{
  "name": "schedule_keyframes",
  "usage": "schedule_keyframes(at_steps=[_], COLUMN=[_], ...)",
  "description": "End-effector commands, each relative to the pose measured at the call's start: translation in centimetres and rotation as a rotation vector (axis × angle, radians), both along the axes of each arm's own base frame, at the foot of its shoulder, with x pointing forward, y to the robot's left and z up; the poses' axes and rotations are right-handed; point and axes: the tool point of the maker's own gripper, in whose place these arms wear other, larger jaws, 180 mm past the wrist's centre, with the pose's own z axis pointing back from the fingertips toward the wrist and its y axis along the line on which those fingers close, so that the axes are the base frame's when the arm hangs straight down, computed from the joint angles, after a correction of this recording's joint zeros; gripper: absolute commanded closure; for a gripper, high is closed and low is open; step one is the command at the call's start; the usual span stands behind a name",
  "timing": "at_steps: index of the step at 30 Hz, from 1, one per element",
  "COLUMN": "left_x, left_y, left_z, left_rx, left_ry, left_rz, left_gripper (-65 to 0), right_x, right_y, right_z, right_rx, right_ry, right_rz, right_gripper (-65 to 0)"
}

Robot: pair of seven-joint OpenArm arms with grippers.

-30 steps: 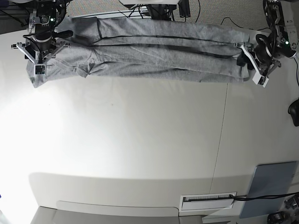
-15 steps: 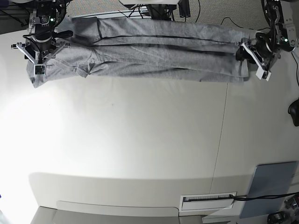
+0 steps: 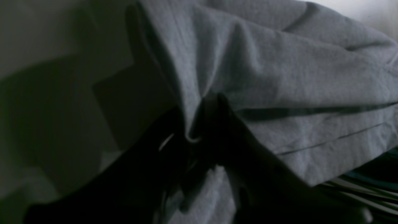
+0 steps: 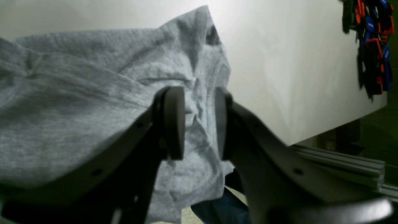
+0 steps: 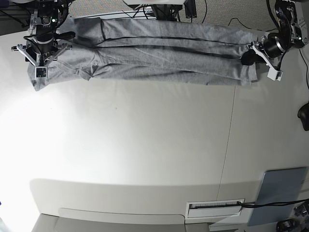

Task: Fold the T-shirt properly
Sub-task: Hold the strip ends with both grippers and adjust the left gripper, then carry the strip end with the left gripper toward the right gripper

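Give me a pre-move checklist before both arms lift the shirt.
1. left gripper pinching T-shirt edge: ok, fingers closed on a fold in the left wrist view.
2. right gripper gripping cloth: not ok, the pads are part open and empty above the fabric.
3. Shirt stretched between the arms: ok, long band along the far edge of the table.
4. Layers flat: not ok, long creases and a bunched end by the right gripper.
5. Lettering side: cannot tell.

T-shirt (image 5: 159, 55) lettering: not visible on the upward side.
Left end effector (image 3: 199, 124): dark, blurred; hem fold hides its fingertips.
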Motion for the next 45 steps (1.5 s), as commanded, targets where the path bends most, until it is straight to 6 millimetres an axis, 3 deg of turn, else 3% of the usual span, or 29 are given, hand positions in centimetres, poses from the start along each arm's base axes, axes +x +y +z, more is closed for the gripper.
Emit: schedule_keyframes(at_steps=[1,13,18,21,24,27,35,45], left_x=[-0.6,3.7,4.6,4.5,3.8,2.7,0.2,-2.1], left_y=[0.7,5.0,5.9,5.1,3.4,0.5,-8.5,-18.5], left_z=[-0.4,0.5,2.4,4.2,6.5,8.4,12.2,10.9], left_rx=[0.045,0.287,0.348,0.402,0.449,0.425,0.139,-0.034], left_ry=[0.039,-0.035,-0.063,-0.096,-0.149,-0.194,-0.287,-0.264], left_rz=[-0.022,0.061,0.105,0.078,0.046,0.009,-0.120,-0.300], left_gripper=[0.0,0.0,0.0,0.0,0.0,0.0,0.0,0.0], right_x=[0.6,1.6,1.6,1.7,1.7,1.7,1.8,1.9], right_y=[-0.4,-0.1,-0.1,-0.1,0.0,0.0,0.0,0.1], right_z=[1.2,2.0,2.0,2.0,2.0,2.0,2.1,2.2], right_rx=[-0.030,-0.039,-0.040,-0.040,-0.040,-0.040,-0.040,-0.042], right_ry=[-0.042,-0.102,-0.104,-0.105,-0.106,-0.107,-0.116,-0.122], right_rz=[0.008,0.046,0.047,0.048,0.049,0.050,0.055,0.060], right_gripper=[-17.2,-17.2,-17.2,-17.2,-17.2,-17.2,-17.2,-17.2])
